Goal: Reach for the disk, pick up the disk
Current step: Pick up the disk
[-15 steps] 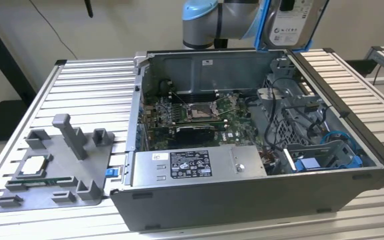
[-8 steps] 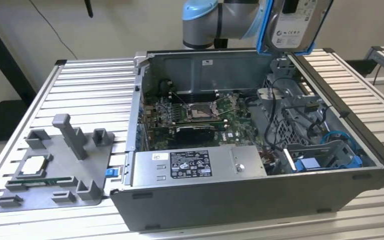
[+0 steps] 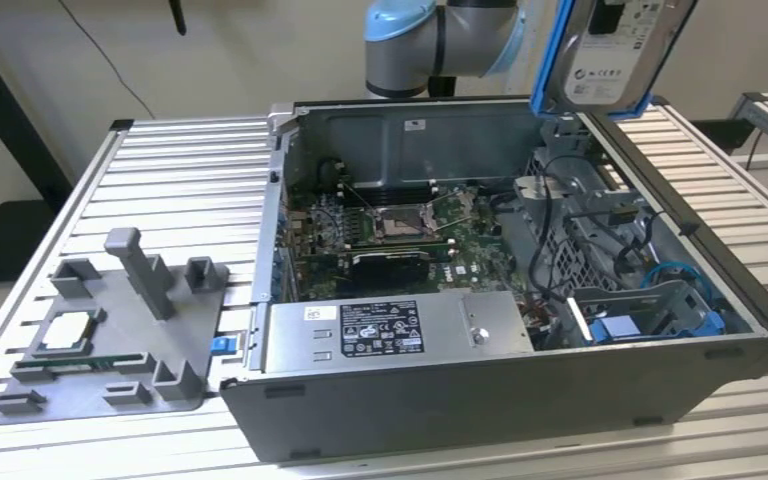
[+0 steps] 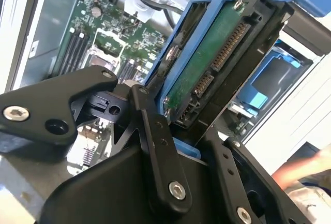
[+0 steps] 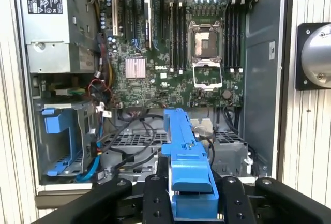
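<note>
Gripper (image 4: 181, 131) clenched on the disk (image 4: 217, 53): in the second wrist view black fingers (image 4: 155, 146) bracket the drive's lower end, its green circuit board and connector edge facing the camera, blue bracket running up one side. In the first wrist view the same blue bracket (image 5: 186, 162) stands edge-on between the black finger links, with the open computer case (image 5: 258, 79) beneath. Below it lie the motherboard (image 5: 170, 58) with its bare processor socket (image 5: 207, 43), the power supply (image 5: 46, 22) along one wall, and a blue drive cage (image 5: 62, 141) in a corner bay. In the exterior view, the desk (image 3: 184, 170) of ribbed metal slats carries a grey fixture tray (image 3: 117, 330) near the exterior view's left, a small square silver chip (image 3: 64, 330) seated in it. The case sits just beside the tray, lid off, labelled power supply toward the front. Farthest, at the top toward the exterior view's right, the disk hangs lifted clear above the case's rear corner, white label outward, the arm's grey and light-blue joint (image 3: 424, 40) beside it.
</note>
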`<action>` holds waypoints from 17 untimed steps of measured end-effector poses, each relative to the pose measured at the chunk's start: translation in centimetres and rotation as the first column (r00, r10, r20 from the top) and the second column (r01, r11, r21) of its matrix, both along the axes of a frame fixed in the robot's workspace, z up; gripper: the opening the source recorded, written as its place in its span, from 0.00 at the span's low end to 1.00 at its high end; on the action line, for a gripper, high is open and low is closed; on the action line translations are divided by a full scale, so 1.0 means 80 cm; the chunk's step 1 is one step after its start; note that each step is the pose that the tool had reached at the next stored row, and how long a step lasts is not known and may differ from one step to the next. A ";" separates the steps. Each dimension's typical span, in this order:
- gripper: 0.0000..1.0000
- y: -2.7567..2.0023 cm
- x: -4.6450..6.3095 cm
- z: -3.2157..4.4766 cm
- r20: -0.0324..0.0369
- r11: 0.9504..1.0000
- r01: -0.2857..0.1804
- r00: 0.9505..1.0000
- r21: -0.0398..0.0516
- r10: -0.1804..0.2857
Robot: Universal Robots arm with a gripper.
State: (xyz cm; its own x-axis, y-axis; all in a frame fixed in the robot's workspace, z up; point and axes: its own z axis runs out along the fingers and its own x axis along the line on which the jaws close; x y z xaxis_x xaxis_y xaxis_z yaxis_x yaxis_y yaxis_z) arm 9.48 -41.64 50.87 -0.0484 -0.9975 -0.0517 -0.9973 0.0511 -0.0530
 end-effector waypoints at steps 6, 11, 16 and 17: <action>0.00 -0.0207 0.001 -0.0004 -0.001 1.000 0.000 1.000 0.000 0.000; 0.00 -0.0379 0.001 -0.0007 -0.001 1.000 0.000 1.000 0.000 0.000; 0.00 -0.0553 0.001 -0.0010 -0.001 1.000 0.001 1.000 0.000 -0.001; 0.00 -0.0592 0.001 -0.0012 -0.001 1.000 0.001 1.000 0.000 -0.001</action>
State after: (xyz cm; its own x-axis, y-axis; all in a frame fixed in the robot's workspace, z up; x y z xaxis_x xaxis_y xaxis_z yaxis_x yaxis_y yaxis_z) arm 9.53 -46.37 50.77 -0.0492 -0.9975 -0.0516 -0.9973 0.0519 -0.0516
